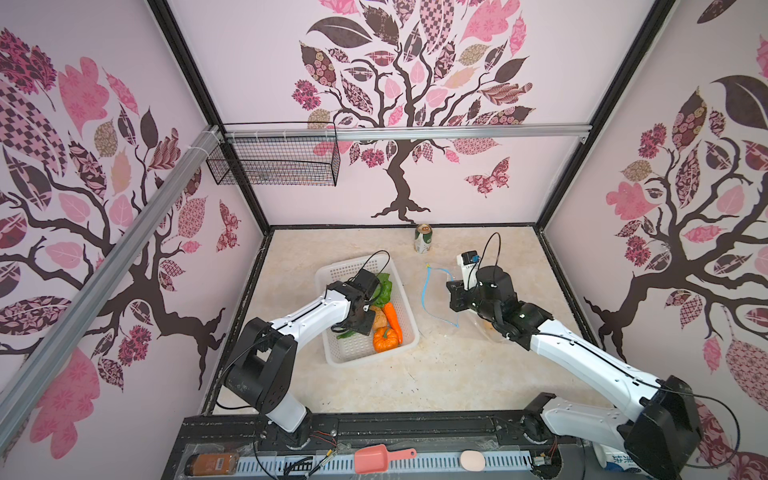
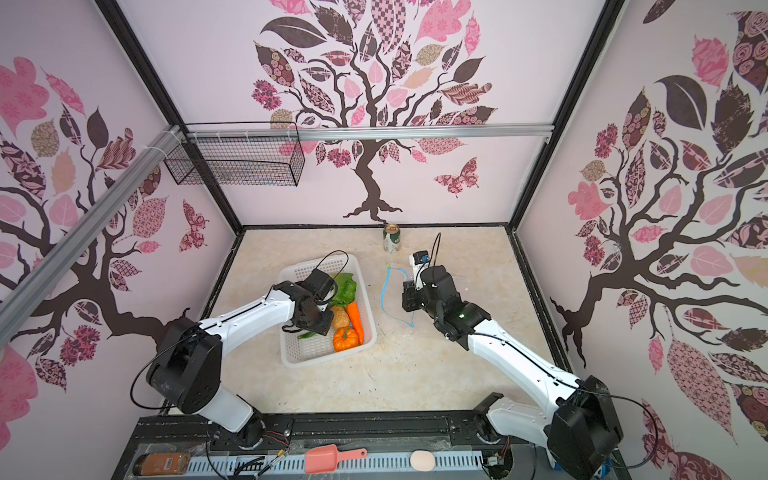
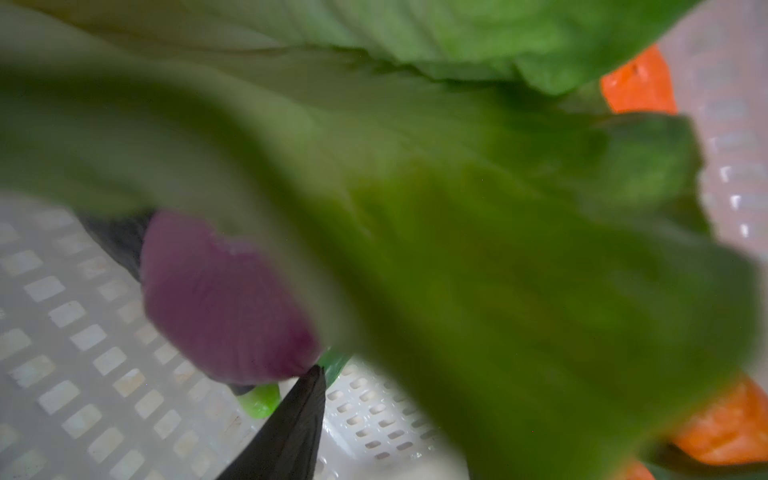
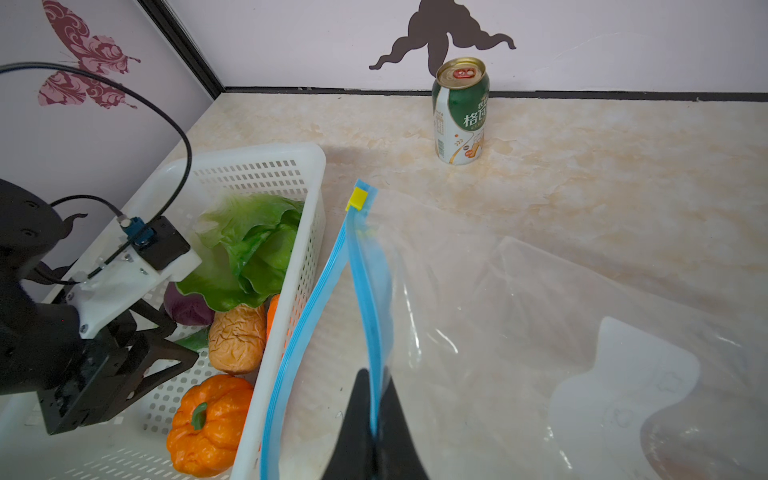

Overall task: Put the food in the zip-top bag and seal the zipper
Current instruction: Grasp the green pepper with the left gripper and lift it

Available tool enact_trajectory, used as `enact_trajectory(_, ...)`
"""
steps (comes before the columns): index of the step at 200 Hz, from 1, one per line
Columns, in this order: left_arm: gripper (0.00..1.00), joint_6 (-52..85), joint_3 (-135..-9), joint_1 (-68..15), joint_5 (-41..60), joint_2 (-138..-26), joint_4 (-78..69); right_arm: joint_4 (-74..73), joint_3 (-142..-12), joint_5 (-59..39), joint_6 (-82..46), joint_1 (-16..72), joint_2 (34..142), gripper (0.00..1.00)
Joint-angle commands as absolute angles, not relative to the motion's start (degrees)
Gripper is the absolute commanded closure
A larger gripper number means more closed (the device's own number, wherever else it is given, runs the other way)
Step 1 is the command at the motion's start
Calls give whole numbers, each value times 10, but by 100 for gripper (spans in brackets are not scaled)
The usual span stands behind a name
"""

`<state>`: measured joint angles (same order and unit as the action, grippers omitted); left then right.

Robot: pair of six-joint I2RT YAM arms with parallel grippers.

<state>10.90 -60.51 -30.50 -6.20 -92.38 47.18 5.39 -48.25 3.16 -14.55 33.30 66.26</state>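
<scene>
Progress stands at the loading stage. Lettuce [image 4: 249, 249], potato [image 4: 237, 338], carrot [image 1: 392, 318], pumpkin [image 4: 208, 424] and purple onion [image 3: 220, 299] all lie in the white basket [image 4: 270, 153]. The zip-top bag [image 4: 540, 311] lies on the table [image 4: 582, 166] just beside the basket, on the right arm's side. The zipper [image 4: 365, 291] is unsealed: its two blue lips stand apart, with the yellow slider [image 4: 357, 198] at the far end. The right gripper [image 4: 374, 386] is clamped on one lip and holds the mouth up. The left gripper [image 4: 183, 345] is down in the basket among the food; whether it grips anything cannot be told. Remaining: transfer each item, then seal.

Only the right wrist view shows the pinch on the lip; in both top views the arm covers that contact. The left wrist view shows the onion under the lettuce, close to one black fingertip [image 3: 291, 428]; the top views do not show the onion. A faint orange-brown patch shows through the bag near the right arm; its identity cannot be told.
</scene>
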Motion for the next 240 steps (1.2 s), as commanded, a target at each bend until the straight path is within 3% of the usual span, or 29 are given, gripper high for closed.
enact_trajectory(1, 43, 105, -601, -306, -75, -944, 465, 58, -478, 40, -140, 335, 649, 100)
enact_trajectory(87, 43, 127, -590, -307, -54, -990, 465, 48, -475, 50, -129, 333, 660, 100)
enact_trajectory(137, 70, 170, -581, -308, -20, -972, 474, 46, -477, 42, -131, 329, 668, 100)
enact_trajectory(179, 82, 195, -576, -309, -8, -969, 472, 45, -476, 39, -133, 329, 667, 100)
enact_trajectory(202, 81, 204, -571, -310, -8, -969, 471, 45, -474, 39, -133, 328, 662, 100)
enact_trajectory(240, 61, 213, -564, -310, -16, -974, 469, 46, -474, 38, -133, 328, 661, 100)
